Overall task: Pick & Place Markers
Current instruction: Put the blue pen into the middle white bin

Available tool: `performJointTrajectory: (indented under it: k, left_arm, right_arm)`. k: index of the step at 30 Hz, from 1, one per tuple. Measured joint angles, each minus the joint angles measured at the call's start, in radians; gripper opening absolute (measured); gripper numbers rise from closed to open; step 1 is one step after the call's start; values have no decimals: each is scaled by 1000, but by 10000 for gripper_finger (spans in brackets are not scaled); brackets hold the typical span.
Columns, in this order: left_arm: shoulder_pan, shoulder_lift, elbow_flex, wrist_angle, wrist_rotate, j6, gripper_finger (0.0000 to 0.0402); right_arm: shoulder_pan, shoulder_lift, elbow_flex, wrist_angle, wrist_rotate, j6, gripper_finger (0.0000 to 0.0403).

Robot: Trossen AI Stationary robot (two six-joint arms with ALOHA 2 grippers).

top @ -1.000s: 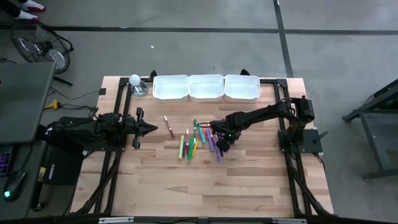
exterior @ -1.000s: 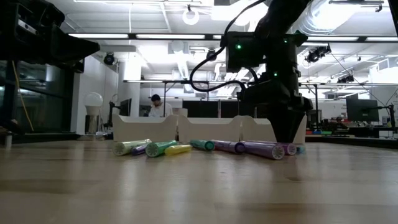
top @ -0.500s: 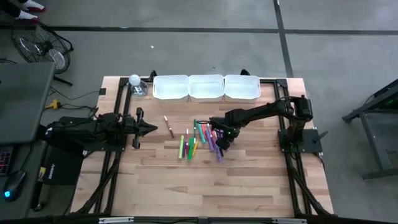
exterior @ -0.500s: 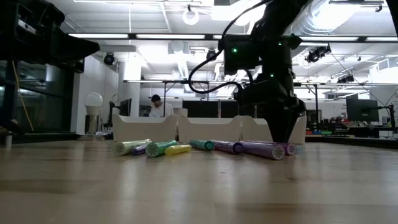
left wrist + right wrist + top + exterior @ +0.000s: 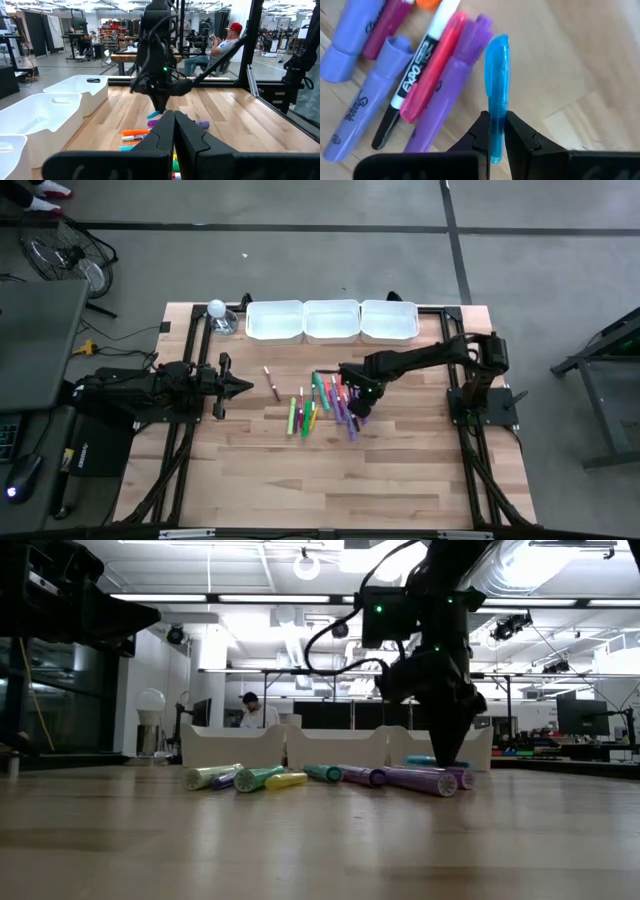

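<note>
A translucent blue marker [image 5: 496, 90] is pinched between the two dark fingers of the right claw [image 5: 495, 131], its barrel pointing forward past the fingertips and its lower end gripped between the pads. In the low view the blue marker [image 5: 425, 761] is seen held roughly level, lifted slightly above the counter, under the right claw [image 5: 447, 752]. Just beside it, on the pale wooden counter [image 5: 400, 470], the rest of the markers are spread in a loose heap [image 5: 322, 404]: a fat purple marker [image 5: 445, 95], a pink-red marker [image 5: 431, 70], a white dry-erase marker with a black cap [image 5: 415, 82] and two lavender markers [image 5: 357, 112] are seen lying close together in the right wrist view. Green, yellow and orange markers lie farther toward the left arm, and one thin dark red marker [image 5: 271, 381] lies apart from the heap. In the high view the right claw [image 5: 355, 408] is placed over the heap's edge nearest the right arm. Three white rectangular plastic trays [image 5: 331, 320] are lined up side by side along the far edge of the counter, well apart from the heap. The left claw [image 5: 243, 387] is held clenched on nothing, above the counter, pointing toward the heap. A person in a red cap [image 5: 226, 42] is seated beyond the counter.
</note>
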Motion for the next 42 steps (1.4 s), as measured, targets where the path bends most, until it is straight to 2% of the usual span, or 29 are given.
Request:
performJointTrajectory:
  k: [7,20,33,42]
  left_arm:
    - [0,0,0,0,0,0,1]
    - [0,0,0,0,0,0,1]
    - [0,0,0,0,0,0,1]
    - [0,0,0,0,0,0,1]
  right_arm:
    - [-57,-48,23,-10,1,-74,25]
    - [-205,-32,259,-51,35,-306,26]
    - [-318,169,550,-92,54,-533,33]
    - [-362,327,748,-140,196,-765,34]
